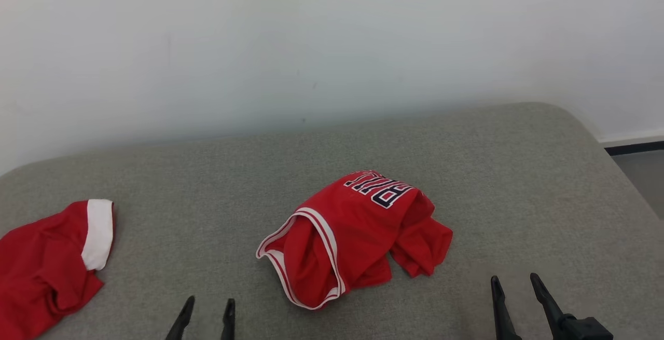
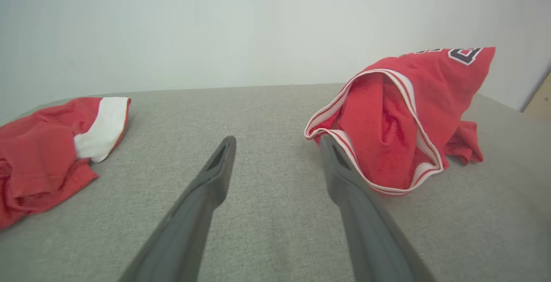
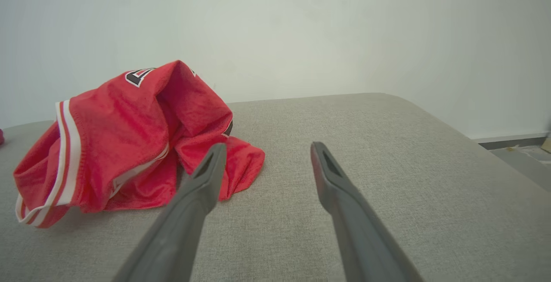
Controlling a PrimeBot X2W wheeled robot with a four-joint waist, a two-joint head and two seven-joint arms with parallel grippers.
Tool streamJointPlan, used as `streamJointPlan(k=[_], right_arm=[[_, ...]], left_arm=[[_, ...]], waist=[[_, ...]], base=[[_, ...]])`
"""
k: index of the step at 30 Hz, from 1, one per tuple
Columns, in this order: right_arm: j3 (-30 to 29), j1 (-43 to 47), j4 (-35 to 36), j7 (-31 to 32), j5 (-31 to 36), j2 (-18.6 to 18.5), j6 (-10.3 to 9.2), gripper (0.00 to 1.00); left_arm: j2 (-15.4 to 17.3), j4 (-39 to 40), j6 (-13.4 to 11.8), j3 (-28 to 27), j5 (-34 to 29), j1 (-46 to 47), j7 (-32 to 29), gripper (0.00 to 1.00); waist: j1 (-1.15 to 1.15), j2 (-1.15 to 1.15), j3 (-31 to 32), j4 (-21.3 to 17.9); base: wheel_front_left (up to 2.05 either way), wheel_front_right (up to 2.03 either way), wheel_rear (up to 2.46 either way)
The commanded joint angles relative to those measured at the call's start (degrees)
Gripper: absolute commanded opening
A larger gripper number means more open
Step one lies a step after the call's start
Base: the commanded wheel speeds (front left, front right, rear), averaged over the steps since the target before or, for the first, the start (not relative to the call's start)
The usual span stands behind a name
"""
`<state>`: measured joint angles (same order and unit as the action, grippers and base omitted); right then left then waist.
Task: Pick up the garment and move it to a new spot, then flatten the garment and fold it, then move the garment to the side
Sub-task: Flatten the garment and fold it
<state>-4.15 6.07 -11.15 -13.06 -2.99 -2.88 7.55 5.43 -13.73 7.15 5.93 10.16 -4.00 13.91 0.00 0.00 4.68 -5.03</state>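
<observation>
Red mesh jersey (image 1: pixel 353 236), white-striped at its openings and lettered in dark blue, lies crumpled on the grey fabric-covered bench (image 1: pixel 207 174). It sits ahead of both tools and between them, just right of the left tool (image 1: pixel 210 302) and left of the right tool (image 1: pixel 513 277). Both tools are spread wide and empty, low over the bench, probably flanking the jersey for a two-sided pickup. A second red garment with a white cuff (image 1: pixel 52 262) lies well left of the left tool.
</observation>
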Motion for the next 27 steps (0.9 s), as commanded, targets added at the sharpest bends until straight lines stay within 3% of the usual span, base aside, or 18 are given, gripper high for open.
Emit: streamJointPlan(k=[1,8,16,27], right_arm=[[0.03,-0.02,0.26,0.23,0.11,0.02,-0.12,1.00],[0.20,-0.08,0.67,0.41,0.21,0.02,-0.12,1.00],[0.90,-0.21,0.86,0.47,-0.12,0.03,-0.12,1.00],[1.37,-0.65,0.55,0.22,-0.25,0.03,-0.12,1.00]], left_arm=[[0.32,0.24,0.40,1.15,0.54,1.36,-0.66,1.00],[0.98,1.04,0.30,10.60,6.97,5.38,-8.66,1.00],[0.17,-2.29,0.24,15.06,12.58,9.11,-17.74,1.00],[-1.23,-12.34,-5.93,14.96,11.42,14.98,-20.96,1.00]], waist=[[0.00,0.00,-0.60,-2.52],[0.00,0.00,-1.59,-8.33],[0.00,0.00,-2.68,-13.67],[0.00,0.00,-3.75,-16.84]], base=[[0.00,0.00,0.00],[0.00,0.00,0.00],[0.00,0.00,0.00],[0.00,0.00,0.00]])
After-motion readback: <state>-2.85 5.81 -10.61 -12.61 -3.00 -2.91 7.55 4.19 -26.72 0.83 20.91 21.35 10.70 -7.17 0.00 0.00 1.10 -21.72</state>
